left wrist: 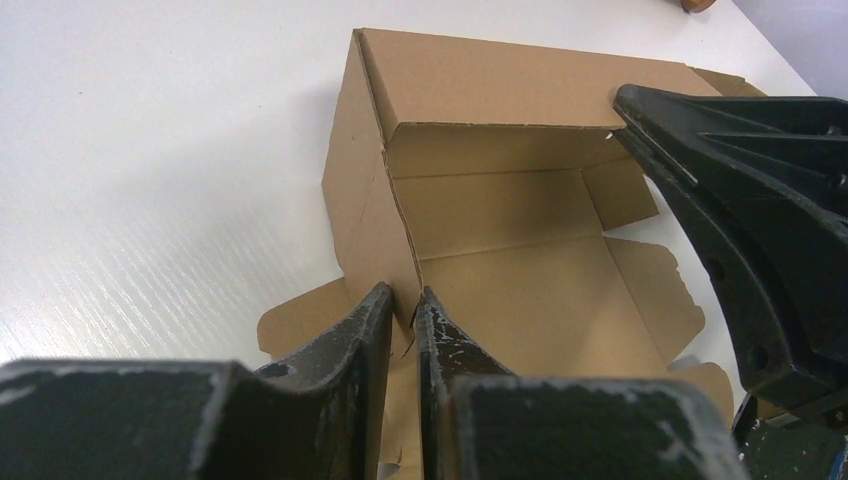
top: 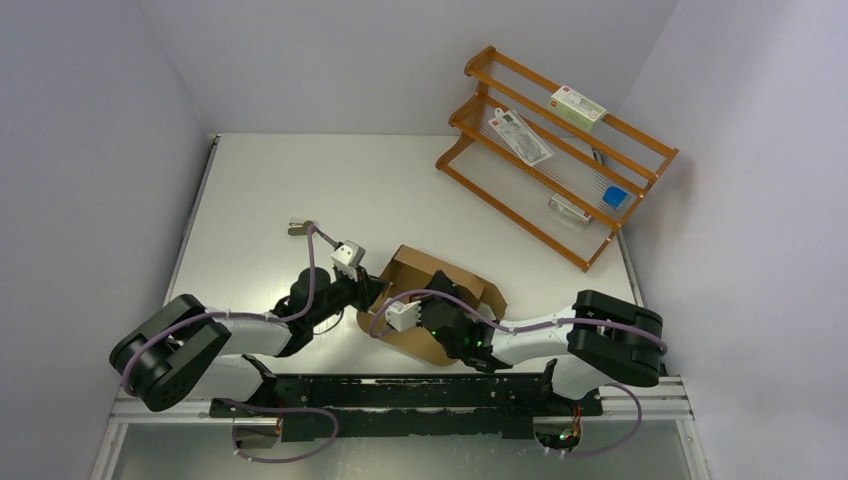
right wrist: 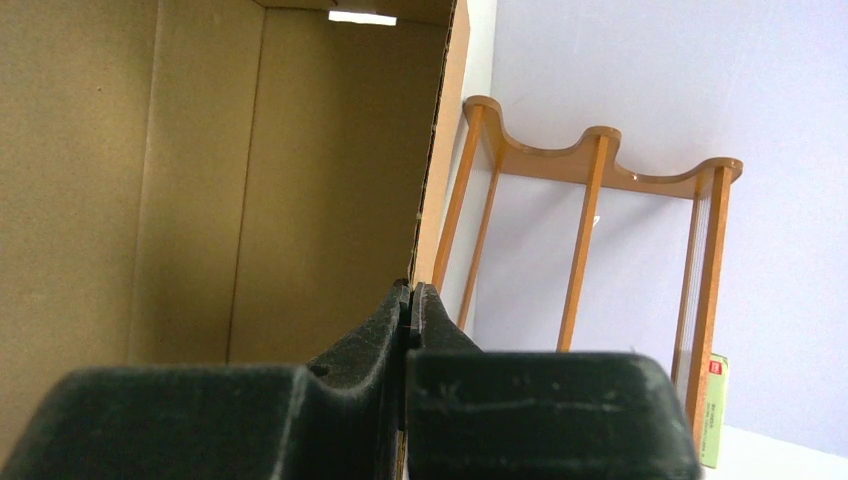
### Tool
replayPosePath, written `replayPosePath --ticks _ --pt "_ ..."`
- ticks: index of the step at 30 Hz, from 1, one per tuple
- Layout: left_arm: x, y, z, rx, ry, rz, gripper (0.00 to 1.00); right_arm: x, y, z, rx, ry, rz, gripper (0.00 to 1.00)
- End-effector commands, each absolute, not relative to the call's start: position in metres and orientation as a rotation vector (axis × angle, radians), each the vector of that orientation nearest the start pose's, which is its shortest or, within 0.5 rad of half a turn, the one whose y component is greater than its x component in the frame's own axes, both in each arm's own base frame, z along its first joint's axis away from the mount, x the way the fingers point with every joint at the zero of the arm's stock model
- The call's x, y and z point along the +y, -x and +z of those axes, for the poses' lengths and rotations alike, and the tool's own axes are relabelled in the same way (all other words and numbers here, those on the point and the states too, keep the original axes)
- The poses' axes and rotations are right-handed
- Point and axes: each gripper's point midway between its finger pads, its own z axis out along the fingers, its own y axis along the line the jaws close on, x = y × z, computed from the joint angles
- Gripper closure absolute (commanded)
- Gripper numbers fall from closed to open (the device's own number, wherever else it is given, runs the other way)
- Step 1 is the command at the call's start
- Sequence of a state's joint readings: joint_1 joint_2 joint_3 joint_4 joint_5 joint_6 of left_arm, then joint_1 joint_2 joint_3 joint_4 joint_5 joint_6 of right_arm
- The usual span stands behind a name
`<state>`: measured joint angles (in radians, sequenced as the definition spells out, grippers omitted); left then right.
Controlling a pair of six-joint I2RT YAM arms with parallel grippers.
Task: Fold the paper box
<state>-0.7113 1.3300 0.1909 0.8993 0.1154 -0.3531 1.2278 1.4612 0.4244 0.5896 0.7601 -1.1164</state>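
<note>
My left gripper (left wrist: 402, 318) has its fingers opening slightly at the front edge of the left side wall of the paper box (left wrist: 520, 270), with a small gap between them; my right gripper (right wrist: 408, 318) is pinched tightly on the edge of a standing panel, brown card filling the view on one side and the wooden rack (right wrist: 585, 230) showing beyond on the other; so both tools are at the box, one at each side. The box sits on the white table (top: 300, 190) just ahead of the arm bases, half formed; the back panel and the left wall stand up, while a scalloped flap on the right lies nearly flat. I judge the step in hand to be raising and squaring the side walls; to do it well I would close the left grip again as an anchor and swing the right panel about its crease in an arc, not pull it straight; I would move slowly, since a thin card edge can tear or slip out of the pads; I would also watch the base, as it may lift or skate on the smooth table.
</note>
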Motion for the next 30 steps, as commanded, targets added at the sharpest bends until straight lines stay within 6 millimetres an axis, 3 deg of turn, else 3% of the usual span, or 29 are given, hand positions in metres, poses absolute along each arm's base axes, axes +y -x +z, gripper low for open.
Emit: replayPosePath --ticks 1,7,14,19,25,30 --pt "-0.256 -0.237 0.086 1.801 -0.43 -0.871 0.79 0.255 -0.24 0.093 1.152 1.595 -0.667 0.99" --pt "-0.248 -0.238 0.09 1.789 -0.426 -0.829 0.6 0.253 -0.239 0.09 1.152 1.618 -0.666 0.99" --pt "-0.229 -0.247 0.111 1.775 -0.395 -0.702 0.38 0.253 -0.237 0.086 1.155 1.638 -0.66 0.99" --pt "-0.199 -0.261 0.131 1.751 -0.328 -0.524 0.22 0.253 -0.237 0.082 1.161 1.646 -0.655 0.99" --pt "-0.166 -0.275 0.153 1.707 -0.244 -0.44 0.19 0.252 -0.237 0.083 1.163 1.646 -0.659 1.0" --pt "-0.135 -0.299 0.157 1.738 -0.147 -0.424 0.19 0.254 -0.237 0.085 1.156 1.647 -0.658 1.0"
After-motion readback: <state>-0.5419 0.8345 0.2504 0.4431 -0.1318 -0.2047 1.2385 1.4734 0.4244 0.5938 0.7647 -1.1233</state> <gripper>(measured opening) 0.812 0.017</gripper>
